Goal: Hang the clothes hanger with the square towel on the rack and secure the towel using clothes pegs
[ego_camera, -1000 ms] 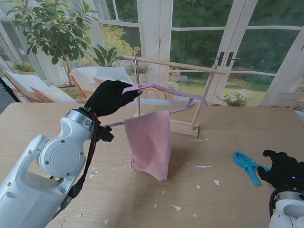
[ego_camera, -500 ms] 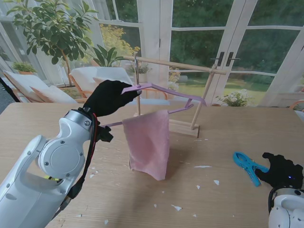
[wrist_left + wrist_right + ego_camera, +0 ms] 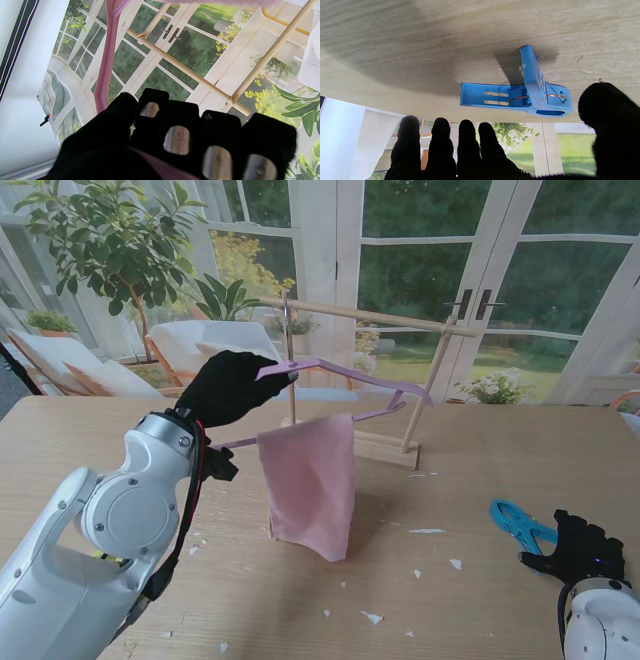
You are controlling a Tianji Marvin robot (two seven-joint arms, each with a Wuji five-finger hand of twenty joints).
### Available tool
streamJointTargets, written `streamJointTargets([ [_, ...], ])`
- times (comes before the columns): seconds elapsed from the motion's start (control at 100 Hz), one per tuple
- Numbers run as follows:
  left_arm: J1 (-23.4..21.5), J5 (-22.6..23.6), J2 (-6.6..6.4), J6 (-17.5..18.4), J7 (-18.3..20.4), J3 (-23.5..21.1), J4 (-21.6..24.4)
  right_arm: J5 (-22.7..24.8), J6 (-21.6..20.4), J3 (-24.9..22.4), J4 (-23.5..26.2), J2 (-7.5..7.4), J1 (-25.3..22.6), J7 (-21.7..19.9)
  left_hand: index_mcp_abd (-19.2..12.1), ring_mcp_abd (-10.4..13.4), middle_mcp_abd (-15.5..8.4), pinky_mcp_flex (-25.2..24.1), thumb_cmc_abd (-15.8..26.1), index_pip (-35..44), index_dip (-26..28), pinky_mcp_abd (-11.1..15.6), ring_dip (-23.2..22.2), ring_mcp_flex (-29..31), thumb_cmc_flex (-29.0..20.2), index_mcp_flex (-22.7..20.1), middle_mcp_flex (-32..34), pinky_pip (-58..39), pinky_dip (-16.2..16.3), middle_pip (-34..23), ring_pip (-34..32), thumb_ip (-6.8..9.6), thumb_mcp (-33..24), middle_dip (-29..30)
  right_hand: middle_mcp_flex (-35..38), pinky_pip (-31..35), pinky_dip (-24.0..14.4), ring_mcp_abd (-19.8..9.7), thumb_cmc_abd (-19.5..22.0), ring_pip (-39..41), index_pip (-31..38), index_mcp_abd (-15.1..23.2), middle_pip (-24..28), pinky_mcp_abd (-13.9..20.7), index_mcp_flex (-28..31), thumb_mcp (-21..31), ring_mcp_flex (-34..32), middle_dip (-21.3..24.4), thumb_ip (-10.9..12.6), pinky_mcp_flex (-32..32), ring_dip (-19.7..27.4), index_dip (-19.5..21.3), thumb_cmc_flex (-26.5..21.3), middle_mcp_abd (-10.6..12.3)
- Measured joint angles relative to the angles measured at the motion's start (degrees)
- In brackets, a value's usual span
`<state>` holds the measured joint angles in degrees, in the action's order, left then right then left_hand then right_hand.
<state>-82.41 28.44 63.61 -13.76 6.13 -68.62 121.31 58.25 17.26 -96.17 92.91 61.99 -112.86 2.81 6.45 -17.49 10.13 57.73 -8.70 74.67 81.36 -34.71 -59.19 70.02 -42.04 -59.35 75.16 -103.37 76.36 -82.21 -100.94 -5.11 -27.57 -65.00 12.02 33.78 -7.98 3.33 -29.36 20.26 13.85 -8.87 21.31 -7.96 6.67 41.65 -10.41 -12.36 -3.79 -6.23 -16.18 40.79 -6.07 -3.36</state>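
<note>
My left hand [image 3: 232, 385] grips the pink hanger [image 3: 345, 370], towel [image 3: 308, 483] draped, just short of the wooden rack [image 3: 365, 315]; the hook could miss the rail. My right hand [image 3: 580, 548] is spread empty beside the blue peg [image 3: 520, 523] on the table [image 3: 500, 460], and could nudge it away.

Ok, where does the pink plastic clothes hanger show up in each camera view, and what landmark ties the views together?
Stand view: pink plastic clothes hanger held up left of centre by the left hand, beside the wooden rack.
Left wrist view: its pink bar runs away from the fingers.
Right wrist view: not in it.
Shared landmark: the wooden rack's rail.
</note>
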Motion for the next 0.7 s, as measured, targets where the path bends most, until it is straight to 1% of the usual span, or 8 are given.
streamJointTargets([
  [0.04, -0.01, 0.02, 0.00, -0.02, -0.01, 0.05, 0.00, 0.40, 0.07, 0.08, -0.23, -0.02, 0.00, 0.12, 0.00, 0.00, 0.00, 0.00, 0.00, 0.00, 0.00, 0.00, 0.00, 0.00, 0.00, 0.00, 0.00, 0.00, 0.00, 0.00, 0.00, 0.00, 0.00, 0.00, 0.00, -0.01, 0.00, -0.01, -0.04, 0.34, 0.12, -0.04, 0.99, 0.37, 0.00, 0.05, 0.00, -0.47, 0.00, -0.04, 0.00, 0.61, 0.00, -0.13],
  [0.05, -0.01, 0.02, 0.00, -0.03, -0.02, 0.06, 0.00, 0.53, 0.10, 0.12, -0.29, -0.03, 0.00, 0.17, 0.00, 0.01, 0.00, 0.00, 0.00, 0.00, 0.00, 0.00, 0.00, 0.00, 0.00, 0.00, 0.00, 0.00, 0.00, 0.00, 0.00, 0.00, 0.00, 0.00, 0.00, -0.01, 0.00, 0.00, -0.78, 0.37, 0.25, -0.12, 1.31, 0.37, 0.00, 0.07, 0.00, -0.58, 0.00, -0.08, 0.00, 0.66, 0.00, -0.20],
  [0.14, -0.05, 0.03, 0.00, -0.07, -0.02, 0.09, 0.01, 1.80, 0.44, 0.49, -0.95, -0.15, 0.02, 0.44, 0.00, 0.02, -0.01, 0.00, 0.00, 0.00, 0.00, 0.00, 0.00, 0.00, 0.00, 0.00, 0.00, 0.00, 0.00, 0.00, 0.00, 0.00, 0.00, 0.01, -0.01, -0.01, 0.00, -0.02, -0.70, 1.06, 0.78, -0.62, 2.19, 0.45, 0.00, 0.07, 0.00, -0.84, 0.00, -0.53, 0.00, 1.23, 0.00, -0.55],
  [0.32, -0.11, 0.10, 0.00, -0.08, -0.03, 0.09, 0.04, 1.65, 0.57, 1.25, -3.04, -0.29, 0.74, 1.02, 0.00, 0.05, -0.02, 0.00, 0.00, 0.00, 0.00, 0.00, 0.00, 0.00, 0.00, 0.00, 0.00, 0.00, 0.00, 0.00, 0.00, 0.00, 0.00, 0.01, -0.01, 0.01, 0.00, -0.08, -1.97, 3.10, 2.23, -0.63, 6.84, 0.60, 0.68, 0.07, -0.87, -2.81, 0.00, -1.80, -0.44, 2.05, -0.09, -0.58],
  [0.38, -0.11, 0.15, 0.00, -0.08, -0.03, 0.10, 0.04, 1.59, 0.59, 1.58, -3.85, -0.30, 1.07, 1.78, 0.00, 0.06, -0.02, 0.01, 0.00, 0.00, 0.00, 0.00, 0.00, 0.00, 0.00, 0.00, 0.00, 0.00, 0.00, 0.00, 0.00, 0.00, 0.00, 0.01, -0.01, 1.07, 0.00, -0.12, -2.61, 4.34, 2.99, -0.63, 9.47, 0.68, 1.40, 0.14, -2.14, -3.79, 0.00, -2.50, -0.98, 2.64, -1.23, -0.58],
  [0.51, -0.11, 0.25, 0.00, -0.09, -0.07, 0.17, 0.04, 1.21, 0.52, 2.20, -5.53, -0.29, 1.76, 4.06, 0.00, 0.06, -0.02, 0.09, 0.00, 0.00, 0.00, 0.01, 0.00, 0.00, 0.00, 0.00, 0.00, 0.00, 0.00, 0.00, 0.00, 0.00, 0.00, 0.01, 0.12, 4.70, 0.00, -0.74, -2.99, 6.89, 5.76, -0.54, 17.80, 0.71, 4.63, 0.59, -5.89, -6.74, 0.00, -4.24, -2.30, 2.80, -2.38, -0.58],
  [0.58, -0.11, 0.31, 0.00, -0.13, -0.07, 0.24, 0.05, 1.07, 0.43, 2.42, -6.08, -0.28, 2.05, 4.83, 0.00, 0.06, -0.02, 0.10, 0.00, 0.00, 0.00, 0.02, 0.00, 0.01, 0.00, 0.00, 0.00, 0.00, 0.00, 0.00, 0.00, 0.00, 0.00, 0.02, 1.02, 6.94, 0.00, -0.74, -3.47, 8.99, 8.53, 0.10, 19.54, 0.79, 6.20, 0.52, -7.77, -7.13, 0.00, -5.62, -3.33, 3.44, -3.46, -0.58],
  [0.7, -0.11, 0.33, 0.00, -0.17, -0.10, 0.28, 0.05, 1.63, 0.46, 2.57, -6.14, -0.28, 2.35, 4.90, 0.00, 0.07, -0.03, 0.11, 0.00, 0.00, 0.00, 0.03, 0.00, 0.00, 0.00, -0.01, 0.00, 0.00, 0.00, 0.00, 0.00, 0.00, 0.00, 0.02, 4.21, 10.62, 0.00, -0.74, -3.61, 11.68, 12.02, 0.29, 21.77, 2.39, 8.42, -0.64, -11.21, -8.08, -0.05, -7.34, -4.73, 4.16, -5.23, -0.57],
])
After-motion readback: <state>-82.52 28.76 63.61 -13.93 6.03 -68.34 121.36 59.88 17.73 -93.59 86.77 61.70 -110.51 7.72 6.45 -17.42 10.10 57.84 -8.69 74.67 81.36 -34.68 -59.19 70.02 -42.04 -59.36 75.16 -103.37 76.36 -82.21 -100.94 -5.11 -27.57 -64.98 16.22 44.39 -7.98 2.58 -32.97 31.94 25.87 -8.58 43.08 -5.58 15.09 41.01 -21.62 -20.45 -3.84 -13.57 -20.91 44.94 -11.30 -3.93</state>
